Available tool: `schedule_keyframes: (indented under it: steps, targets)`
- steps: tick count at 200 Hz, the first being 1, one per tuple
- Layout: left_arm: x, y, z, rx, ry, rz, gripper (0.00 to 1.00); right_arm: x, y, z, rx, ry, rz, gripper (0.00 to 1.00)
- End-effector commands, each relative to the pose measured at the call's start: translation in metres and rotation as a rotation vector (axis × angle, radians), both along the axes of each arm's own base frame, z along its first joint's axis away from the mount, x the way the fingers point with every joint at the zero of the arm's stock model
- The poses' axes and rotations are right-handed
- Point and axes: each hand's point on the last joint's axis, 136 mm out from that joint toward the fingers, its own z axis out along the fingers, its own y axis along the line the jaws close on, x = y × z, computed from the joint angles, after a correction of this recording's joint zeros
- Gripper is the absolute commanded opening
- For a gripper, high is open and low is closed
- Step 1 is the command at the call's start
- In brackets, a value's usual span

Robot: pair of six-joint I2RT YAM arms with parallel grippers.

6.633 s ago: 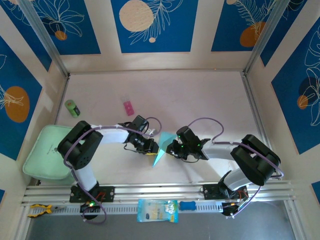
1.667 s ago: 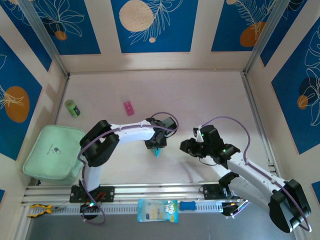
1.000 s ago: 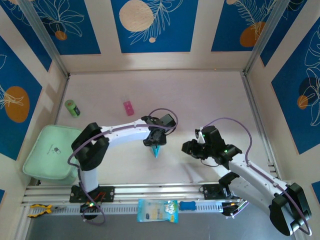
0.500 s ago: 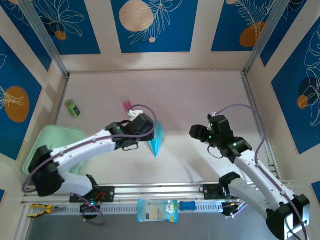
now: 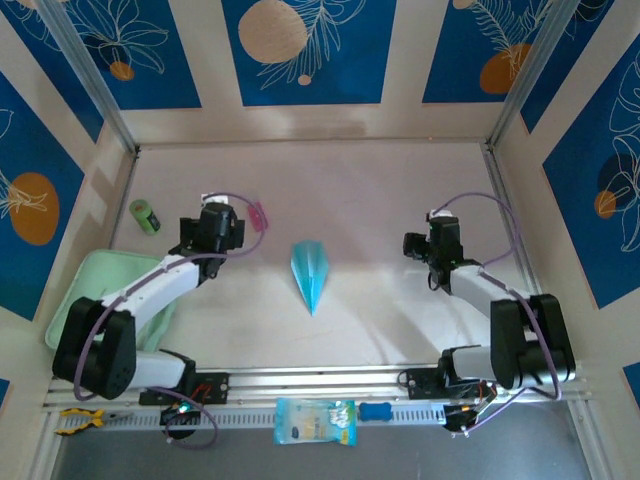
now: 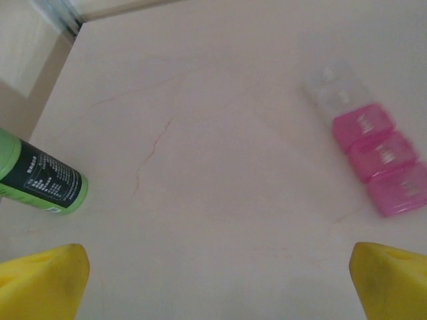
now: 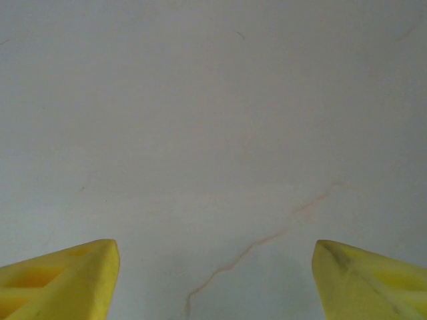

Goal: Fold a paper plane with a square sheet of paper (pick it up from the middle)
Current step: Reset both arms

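The square sheet of paper lies folded as a narrow light cyan paper plane (image 5: 311,274) flat on the table's middle, its point toward the near edge. Nothing touches it. My left gripper (image 5: 216,222) is well to its left, beside the pink block. In the left wrist view the left gripper (image 6: 217,287) is open, its yellow fingertips (image 6: 41,283) wide apart over bare table. My right gripper (image 5: 440,230) is off to the plane's right. In the right wrist view the right gripper (image 7: 215,280) is open too, with only table between its yellow fingertips (image 7: 63,279).
A small pink block (image 5: 258,215) (image 6: 373,160) and a green bottle (image 5: 145,216) (image 6: 41,181) lie at the back left. A mint green tray (image 5: 100,300) sits at the left edge. A blue-and-yellow packet (image 5: 314,421) rests on the front rail.
The left gripper let go of the plane and swung left toward the pink block. The right arm drew back to the right. Both grippers opened, and the plane now lies flat and alone.
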Motion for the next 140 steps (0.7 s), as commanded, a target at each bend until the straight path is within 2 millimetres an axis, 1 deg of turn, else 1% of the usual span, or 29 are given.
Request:
schedule_keyframes:
  steps: [1, 11, 22, 36, 44, 56, 64, 69, 72, 76, 84, 85, 88, 90, 98, 105, 108, 113, 119, 125, 140]
  targets:
    - [0.020, 0.007, -0.005, 0.042, -0.063, -0.091, 1.00, 0.035, 0.028, 0.046, 0.019, -0.270, 0.191, 0.75]
    - [0.020, 0.011, -0.016, 0.031, -0.051, -0.094, 0.99, 0.038, 0.033, 0.048, 0.017, -0.285, 0.222, 0.76]
    - [0.021, 0.014, -0.021, 0.020, -0.088, -0.101, 1.00, 0.039, 0.035, 0.048, 0.021, -0.285, 0.250, 0.75]
    - [0.026, 0.011, -0.020, -0.042, -0.168, -0.129, 1.00, 0.037, 0.037, 0.050, 0.025, -0.307, 0.279, 0.75]
    - [0.029, 0.011, -0.023, -0.049, -0.169, -0.145, 1.00, 0.035, 0.037, 0.050, 0.023, -0.346, 0.295, 0.75]
    - [0.032, 0.020, -0.025, -0.061, -0.175, -0.123, 0.99, 0.033, 0.027, 0.042, 0.023, -0.400, 0.254, 0.76]
    - [0.034, 0.024, -0.026, -0.103, -0.203, -0.127, 0.99, 0.032, 0.022, 0.035, 0.043, -0.415, 0.233, 0.77]
    - [0.034, 0.026, -0.030, -0.142, -0.199, -0.133, 0.99, 0.035, 0.020, 0.037, 0.050, -0.437, 0.223, 0.77]
    - [0.033, 0.028, -0.032, -0.162, -0.200, -0.137, 0.99, 0.036, 0.019, 0.035, 0.048, -0.431, 0.218, 0.77]
    - [0.035, 0.029, -0.032, -0.177, -0.216, -0.148, 0.99, 0.037, 0.020, 0.034, 0.048, -0.406, 0.219, 0.77]
    - [0.033, 0.029, -0.034, -0.204, -0.202, -0.160, 1.00, 0.041, 0.018, 0.031, 0.048, -0.350, 0.212, 0.77]
    - [0.032, 0.028, -0.034, -0.205, -0.202, -0.162, 1.00, 0.042, 0.018, 0.031, 0.049, -0.349, 0.207, 0.80]
    - [0.032, 0.027, -0.033, -0.211, -0.210, -0.172, 1.00, 0.045, 0.014, 0.030, 0.050, -0.348, 0.191, 0.96]
    - [0.032, 0.025, -0.033, -0.213, -0.214, -0.183, 1.00, 0.046, 0.012, 0.030, 0.055, -0.349, 0.178, 1.00]
    - [0.030, 0.017, -0.034, -0.221, -0.226, -0.236, 1.00, 0.047, 0.006, 0.028, 0.086, -0.331, 0.155, 0.99]
    - [0.027, 0.016, -0.037, -0.220, -0.242, -0.249, 1.00, 0.045, 0.005, 0.029, 0.092, -0.325, 0.158, 0.99]
    - [0.026, 0.017, -0.039, -0.220, -0.257, -0.245, 1.00, 0.046, 0.005, 0.029, 0.086, -0.333, 0.156, 0.99]
    - [0.025, 0.020, -0.036, -0.214, -0.302, -0.234, 1.00, 0.047, 0.005, 0.029, 0.077, -0.341, 0.151, 0.99]
    - [0.023, 0.027, -0.039, -0.220, -0.281, -0.192, 1.00, 0.047, 0.004, 0.029, 0.070, -0.331, 0.143, 0.99]
    - [0.022, 0.028, -0.040, -0.219, -0.262, -0.186, 1.00, 0.046, 0.003, 0.029, 0.071, -0.334, 0.136, 0.99]
    - [0.024, 0.028, -0.038, -0.210, -0.286, -0.188, 1.00, 0.047, 0.002, 0.029, 0.062, -0.337, 0.125, 0.99]
